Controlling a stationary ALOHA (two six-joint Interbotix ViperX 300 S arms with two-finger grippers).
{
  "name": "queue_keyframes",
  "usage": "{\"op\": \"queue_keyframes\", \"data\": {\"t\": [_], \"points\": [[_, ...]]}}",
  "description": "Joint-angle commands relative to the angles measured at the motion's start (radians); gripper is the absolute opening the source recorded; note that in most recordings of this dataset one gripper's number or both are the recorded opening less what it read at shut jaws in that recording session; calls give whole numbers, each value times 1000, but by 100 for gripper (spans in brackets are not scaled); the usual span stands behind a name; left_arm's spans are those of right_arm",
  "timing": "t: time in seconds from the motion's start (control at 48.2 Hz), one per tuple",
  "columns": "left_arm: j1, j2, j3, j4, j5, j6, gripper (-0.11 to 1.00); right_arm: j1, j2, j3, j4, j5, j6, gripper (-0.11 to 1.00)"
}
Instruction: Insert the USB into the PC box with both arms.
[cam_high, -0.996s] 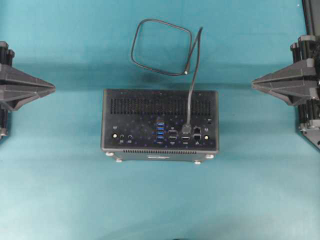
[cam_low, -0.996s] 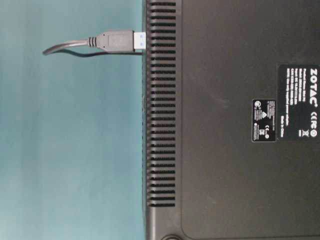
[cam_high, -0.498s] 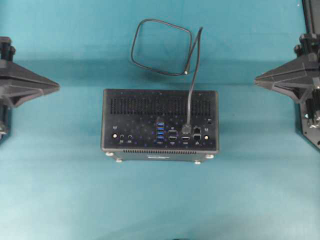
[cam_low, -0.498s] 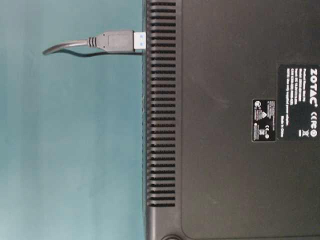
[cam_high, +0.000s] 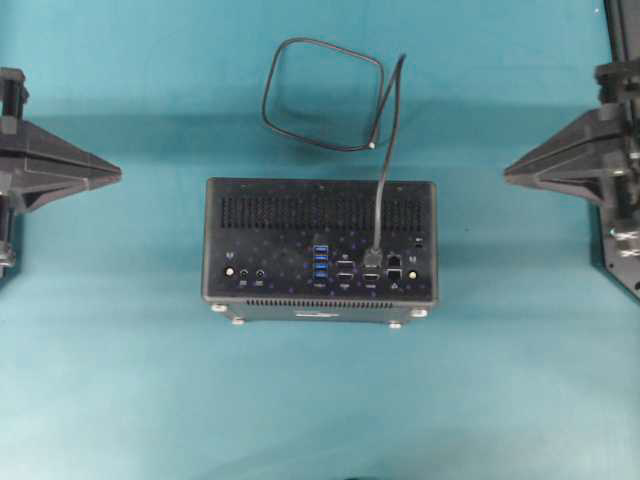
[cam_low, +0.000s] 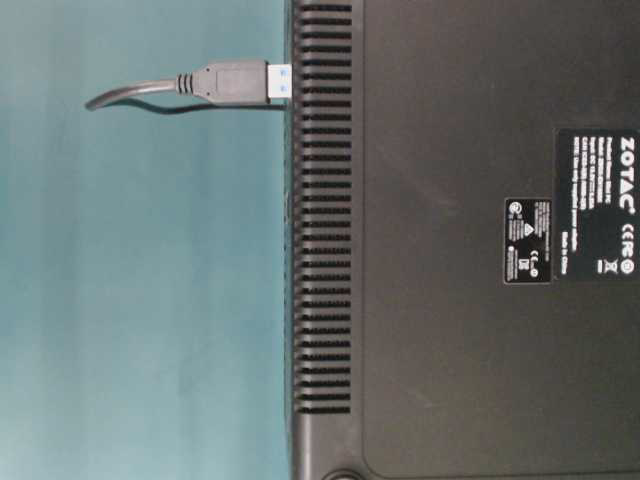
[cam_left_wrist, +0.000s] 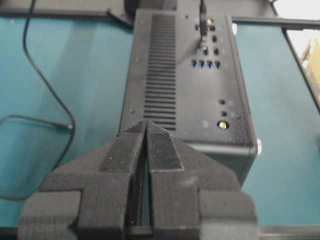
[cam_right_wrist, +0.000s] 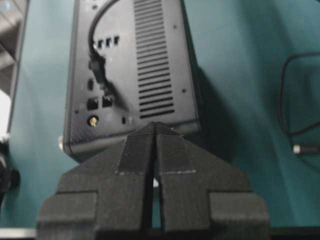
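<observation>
The black rectangular mini computer case, the PC box (cam_high: 320, 250), is lying in the middle of the teal desk (cam_high: 320, 400), with its port face and slotted vent grille (cam_high: 320, 211) turned upward to the overhead view. Four small blue sockets (cam_high: 320, 264) are sitting in a stack near the centre of that face, and small silver feet are showing along its lower edge.

The thin black cable with a dark grey rectangular plug, the USB (cam_high: 378, 256), is standing plugged into a port just to the right of the blue sockets. In the table-level view the plug (cam_low: 235, 82) is sitting against the edge of the box with a sliver of blue showing at the join. From the plug the cable is running up over the grille and off the box, then curling into a loop (cam_high: 322, 94) on the desk behind it, its free end lying just beside the cable's own run.

The black wedge-shaped left tool (cam_high: 117, 174) is hanging at the left edge, well apart from the box, its fingers pressed together and holding nothing. The black wedge-shaped right tool (cam_high: 508, 171) is hanging at the right edge, likewise pressed together and empty. Both pointed tips are facing inward toward the box.
</observation>
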Motion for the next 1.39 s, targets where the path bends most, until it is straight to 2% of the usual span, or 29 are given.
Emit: {"op": "queue_keyframes", "data": {"t": [0.0,0.208,0.332,0.457,0.602,0.664,0.872,1.37], "points": [[3,17,-28,3,-3,3,0,8,46,-64,-2,34,9,1],[3,28,-31,3,6,3,0,8,158,-176,2,133,14,7],[3,34,-38,3,8,3,0,8,215,-221,2,193,14,19],[3,43,-55,3,8,3,0,14,249,-242,0,190,12,41],[3,67,-67,3,9,3,0,17,288,-259,5,181,15,77],[3,80,-74,3,9,3,0,25,305,-276,6,176,15,85],[2,109,-109,3,9,3,0,55,368,-311,6,170,15,79],[-5,110,-112,3,44,3,0,115,469,-360,20,140,17,79]]}}
